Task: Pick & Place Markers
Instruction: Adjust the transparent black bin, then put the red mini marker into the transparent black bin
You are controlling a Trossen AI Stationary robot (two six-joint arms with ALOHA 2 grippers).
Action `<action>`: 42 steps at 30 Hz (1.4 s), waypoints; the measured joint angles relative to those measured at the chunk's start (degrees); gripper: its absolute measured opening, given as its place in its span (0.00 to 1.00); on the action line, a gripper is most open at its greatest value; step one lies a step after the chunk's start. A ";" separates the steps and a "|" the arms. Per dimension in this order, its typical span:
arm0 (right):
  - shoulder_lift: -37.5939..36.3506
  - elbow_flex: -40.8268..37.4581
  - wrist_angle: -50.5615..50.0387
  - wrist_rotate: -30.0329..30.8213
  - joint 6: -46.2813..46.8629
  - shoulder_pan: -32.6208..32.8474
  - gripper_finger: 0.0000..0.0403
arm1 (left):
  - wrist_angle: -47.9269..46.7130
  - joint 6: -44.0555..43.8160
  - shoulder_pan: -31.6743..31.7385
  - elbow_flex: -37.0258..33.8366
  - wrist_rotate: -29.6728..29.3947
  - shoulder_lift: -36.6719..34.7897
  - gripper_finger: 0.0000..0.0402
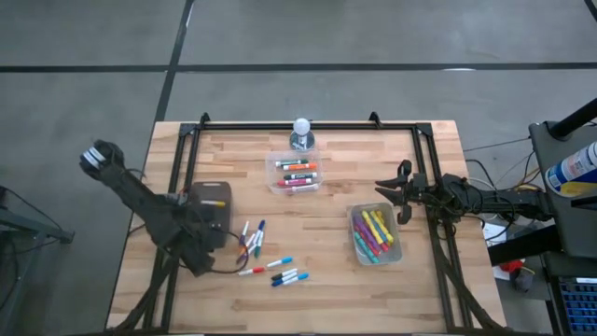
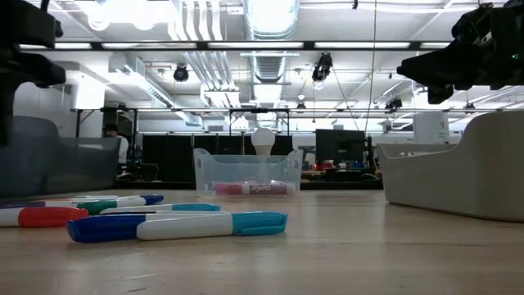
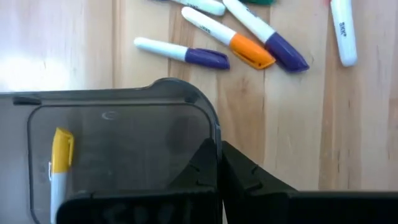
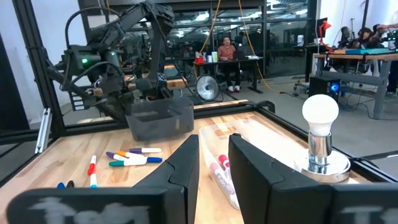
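Several loose markers (image 1: 254, 241) lie flat on the wooden table, more of them nearer the front edge (image 1: 284, 273) (image 2: 176, 225). My left gripper (image 3: 217, 171) is shut with the rim of a dark grey tub between its fingers. It points down over a corner of the tub (image 1: 211, 198) (image 3: 124, 149), in which one yellow marker (image 3: 61, 155) lies. In the left wrist view, purple and orange capped markers (image 3: 249, 46) lie just beyond that corner. My right gripper (image 4: 214, 163) hangs level at the table's right (image 1: 396, 191), open and holding nothing. My left gripper's shut fingers (image 3: 205, 165) hold the dark grey tub's rim at one corner (image 3: 211, 127), pointing steeply down.
A clear tub (image 1: 297, 174) with a few markers stands at the far middle, and a light bulb on a base (image 1: 301, 135) stands behind it. A second clear tub (image 1: 375, 233) with several coloured markers sits at the right. A black frame (image 1: 308, 126) borders the table.
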 joint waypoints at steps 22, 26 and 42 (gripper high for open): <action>-0.02 0.00 -0.04 0.00 -0.05 0.02 0.17 | 4.29 7.92 12.15 -6.50 5.59 -8.14 0.04; -0.02 0.00 -0.06 0.00 -0.04 0.00 0.18 | 4.25 6.89 12.15 -6.45 5.59 -8.31 0.13; -0.02 0.00 -0.13 0.00 -0.05 0.01 0.20 | 13.33 10.27 11.87 4.20 2.35 -8.01 0.31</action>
